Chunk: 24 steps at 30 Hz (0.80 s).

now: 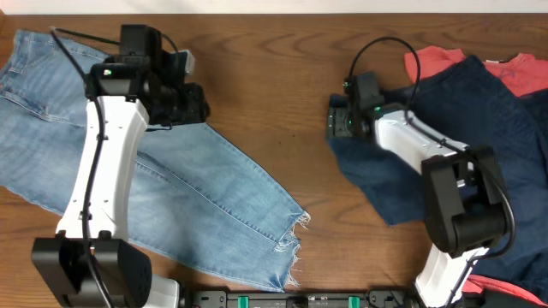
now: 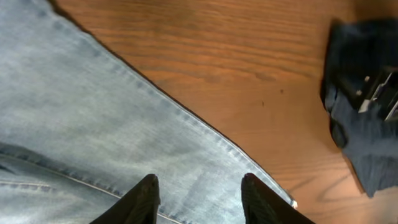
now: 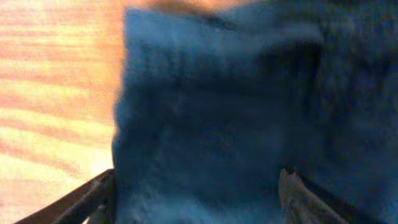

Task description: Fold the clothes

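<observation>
The light-blue denim jeans (image 1: 188,192) lie flat on the left of the table, with the frayed hem (image 1: 294,239) pointing toward the front middle. My left gripper (image 1: 195,104) hovers open over the jeans' far edge; in the left wrist view its fingers (image 2: 199,182) are spread above the denim (image 2: 93,124). The dark navy garment (image 1: 479,128) lies on the right. My right gripper (image 1: 336,124) is at its left edge. In the right wrist view its fingers (image 3: 196,186) are wide apart with navy cloth (image 3: 217,112) between them. The coral-red T-shirt (image 1: 437,60) lies under the navy garment.
Bare wooden table (image 1: 282,94) lies between the two garments. More coral-red cloth (image 1: 514,291) shows at the front right corner. The arm bases (image 1: 300,299) stand along the front edge. The navy garment and right gripper also show in the left wrist view (image 2: 364,143).
</observation>
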Tool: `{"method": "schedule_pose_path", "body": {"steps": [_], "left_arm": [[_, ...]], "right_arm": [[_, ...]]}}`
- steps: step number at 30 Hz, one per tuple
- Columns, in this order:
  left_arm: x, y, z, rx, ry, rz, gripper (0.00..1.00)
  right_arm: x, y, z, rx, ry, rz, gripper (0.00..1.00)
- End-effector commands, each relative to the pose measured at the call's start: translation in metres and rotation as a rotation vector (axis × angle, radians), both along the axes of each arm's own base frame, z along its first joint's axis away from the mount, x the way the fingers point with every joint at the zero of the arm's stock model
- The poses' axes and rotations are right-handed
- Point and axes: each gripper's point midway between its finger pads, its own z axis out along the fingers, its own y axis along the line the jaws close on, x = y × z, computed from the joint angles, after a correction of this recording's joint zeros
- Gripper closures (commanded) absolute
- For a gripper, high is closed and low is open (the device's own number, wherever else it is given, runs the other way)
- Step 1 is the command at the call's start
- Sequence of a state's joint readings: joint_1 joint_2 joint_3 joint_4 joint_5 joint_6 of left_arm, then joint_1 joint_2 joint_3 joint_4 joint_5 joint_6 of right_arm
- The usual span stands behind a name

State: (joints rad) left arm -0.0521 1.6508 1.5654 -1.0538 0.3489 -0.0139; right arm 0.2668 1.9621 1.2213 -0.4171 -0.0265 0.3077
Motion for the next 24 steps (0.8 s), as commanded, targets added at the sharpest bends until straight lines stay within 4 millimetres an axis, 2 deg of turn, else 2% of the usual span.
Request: {"method": "schedule_pose_path", "body": {"steps": [1,3,6,9,14,18,20,24], "left_arm": [[-0.002,-0.024,0.007,-0.006,-0.034,-0.080,0.49],[0.001,-0.042,0.009,-0.010,-0.067,-0.126,0.45],[0.005,-0.071,0.011,-0.019,-0.111,-0.197,0.41],[0.009,-0.101,0.006,-0.039,-0.130,-0.236,0.36],[0.024,-0.145,-0.030,-0.083,-0.086,-0.231,0.30],[0.026,-0.192,-0.058,-0.216,-0.042,-0.330,0.30],[0.027,-0.206,-0.074,-0.240,-0.020,-0.342,0.30],[0.027,-0.220,-0.104,-0.234,0.015,-0.360,0.29]], "right_arm": [[0.027,-0.014,0.071,0.105,-0.109,0.045,0.23],[0.035,-0.033,0.112,0.137,-0.166,0.048,0.21],[0.043,-0.078,0.153,0.120,-0.233,-0.021,0.18],[0.045,-0.129,0.164,0.098,-0.256,-0.114,0.18],[0.043,-0.197,0.138,0.044,-0.224,-0.189,0.17],[0.044,-0.245,0.109,0.016,-0.197,-0.251,0.16],[0.044,-0.269,0.095,0.012,-0.194,-0.296,0.14],[0.042,-0.314,0.074,0.002,-0.202,-0.379,0.12]]}}
